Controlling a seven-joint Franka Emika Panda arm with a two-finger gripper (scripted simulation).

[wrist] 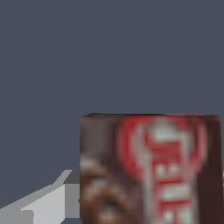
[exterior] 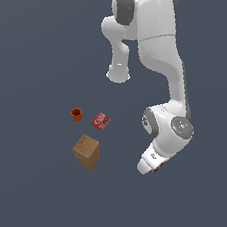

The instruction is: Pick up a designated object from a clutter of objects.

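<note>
My gripper (exterior: pixel 151 168) sits low at the exterior view's right, and from that camera the hand hides the fingers, with only a sliver of red peeking out beside it. On the wrist camera the dark brown box with the red-and-white label (wrist: pixel 151 170) fills the lower right of the frame right up close, and one grey finger (wrist: pixel 48 203) shows alongside it. I can't tell whether the fingers are clamped on the box or merely around it; neither picture shows contact on both sides.

Well apart from the hand, toward the exterior view's left, I see the tan-brown block (exterior: pixel 86 152) standing upright. Beyond it lie the red flat packet (exterior: pixel 100 120) and, just beside that, the small orange cup (exterior: pixel 76 114) standing upright. All three are apart from one another on the dark grey floor (exterior: pixel 21 185).
</note>
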